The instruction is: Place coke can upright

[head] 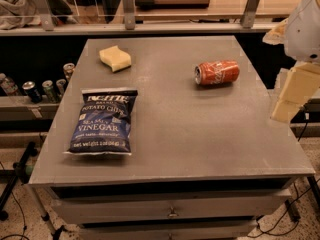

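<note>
The coke can point(217, 73), red with white script and a silver top, lies on its side on the right rear part of the grey table point(200, 134), its top facing left. My gripper point(294, 95), cream-coloured under a white arm housing, hangs at the right edge of the view. It is just off the table's right side, to the right of the can, a little nearer the front, and well apart from it. It holds nothing that I can see.
A blue potato chip bag point(102, 121) lies flat at the front left. A yellow sponge point(115, 58) sits at the rear left. Several dark cans point(42, 89) stand on a low shelf left of the table. A counter with a rail runs behind.
</note>
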